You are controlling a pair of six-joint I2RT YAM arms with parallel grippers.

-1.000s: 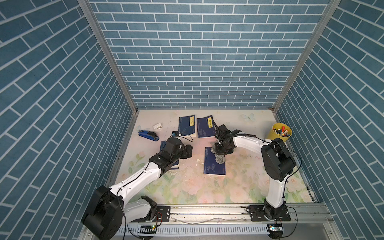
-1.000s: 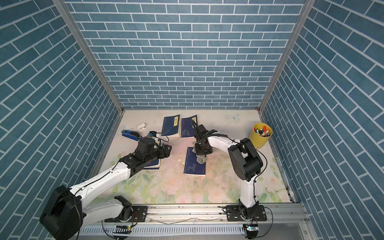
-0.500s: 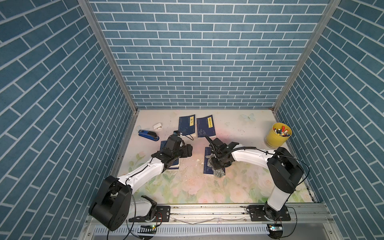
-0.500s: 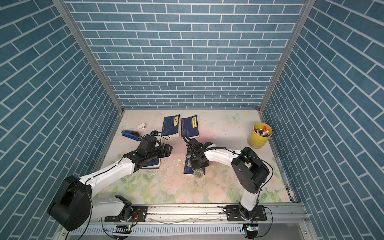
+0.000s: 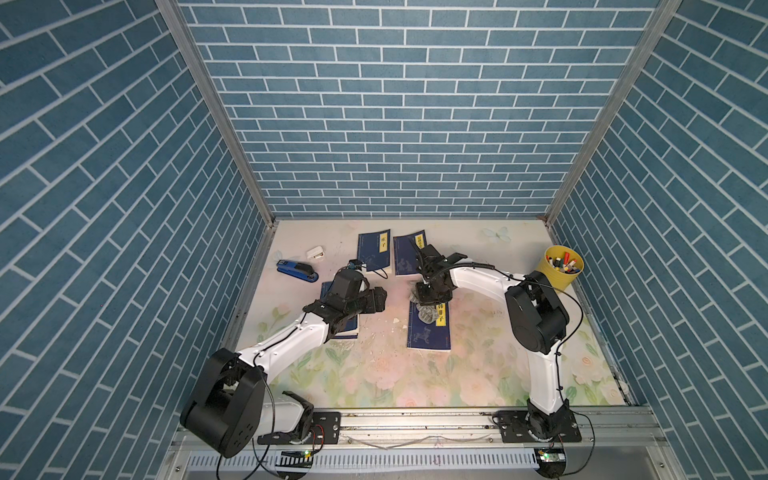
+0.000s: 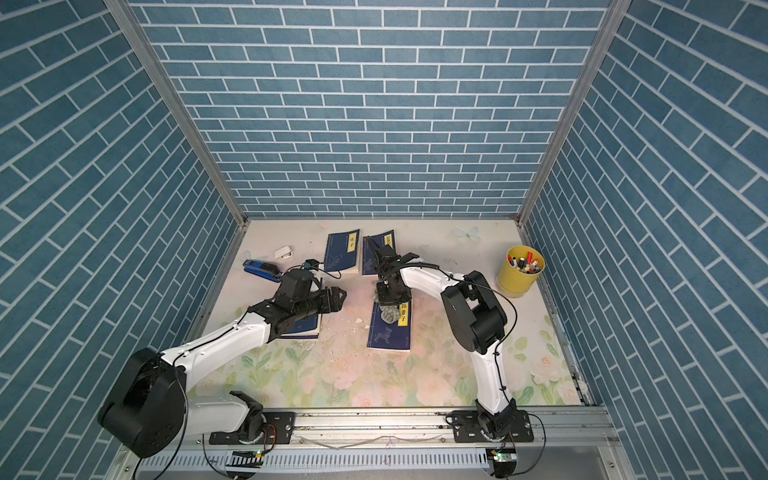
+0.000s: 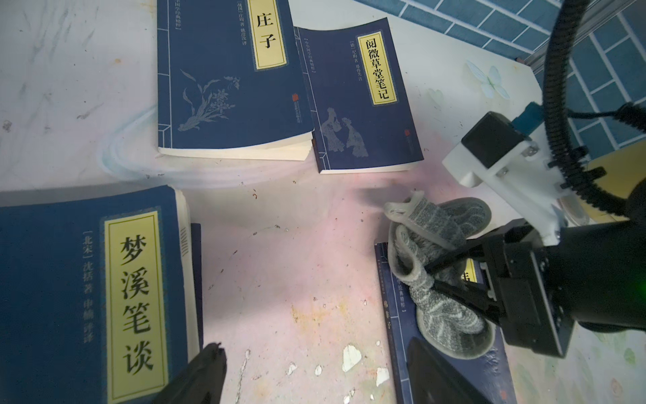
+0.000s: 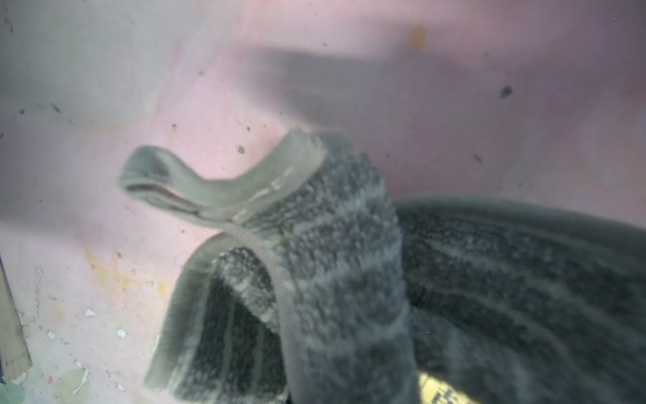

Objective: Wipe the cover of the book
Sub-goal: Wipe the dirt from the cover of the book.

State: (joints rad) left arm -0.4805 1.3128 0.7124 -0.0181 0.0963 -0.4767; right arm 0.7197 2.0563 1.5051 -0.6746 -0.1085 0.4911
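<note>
Count: 5 books, all dark blue, 4 with visible yellow title strips.
- back-left book (image 5: 375,252) and back-right book (image 5: 405,259): side by side, edges touching.
- left book (image 5: 347,330): on top of another book, partly under the left arm.
- middle book (image 5: 429,334): the one to wipe. It lies flat near the middle of the surface (image 5: 457,374), in front of the back pair.

Also 1 grey cloth (image 5: 426,312), 1 blue stapler (image 5: 296,270) by the left wall, 1 small white thing (image 5: 315,253) near it (can't tell what), and 1 yellow cup (image 5: 559,274).

Cup: upright by the right wall, packed with markers (image 5: 562,263).

Middle book: the cover has a thin pale line along the spine side and a pale drawing on the near half. The yellow strip at the far right is partly under the cloth. The cloth is bunched on the far end and spills over that edge onto the surface.

Right fingers (image 5: 431,299): closed tight on the cloth.
Left fingers (image 5: 379,300): spread wide, holding nothing, between the left book and the middle book.
</note>
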